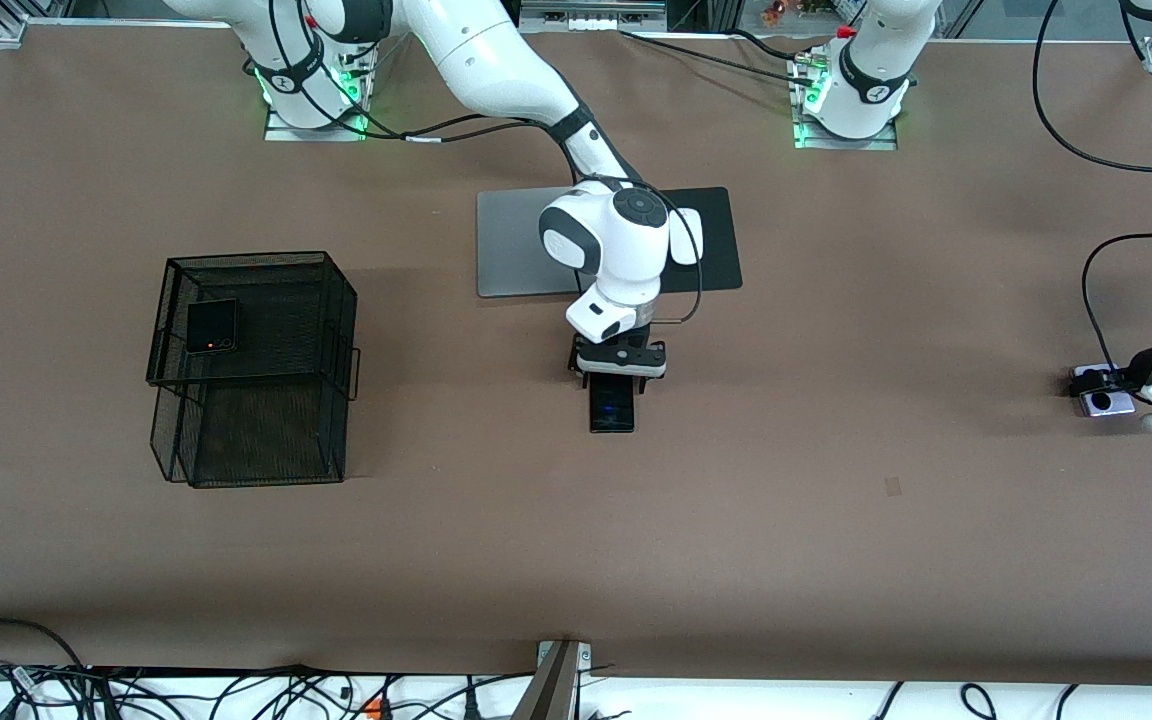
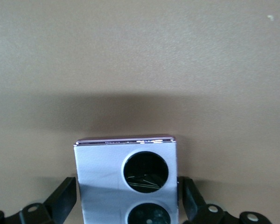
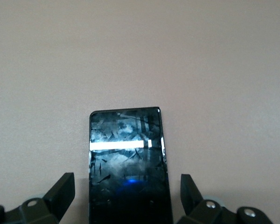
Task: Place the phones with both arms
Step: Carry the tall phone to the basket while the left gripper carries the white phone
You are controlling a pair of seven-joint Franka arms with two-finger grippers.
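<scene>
Black mesh basket: the landmark, standing toward the right arm's end of the table.
Black flip phone: lying on the basket's upper shelf; by my reading this one is already placed.
Grey laptop: on the table between basket and left arm's end, with a white mouse on a dark pad beside it.
Slab phone: flat on the table, well apart from the basket, nearer the front camera than the laptop.
Right gripper: low over the slab phone, fingers spread wide on either side of it, gaps showing, nothing gripped.
Lilac flip phone: flat on the table, farthest from the basket, at the left arm's end.
Left gripper: down around the lilac phone, fingers wide, just beside its edges, not clamped.
Progress: one phone in, two still to be grasped, carried and set down.
</scene>
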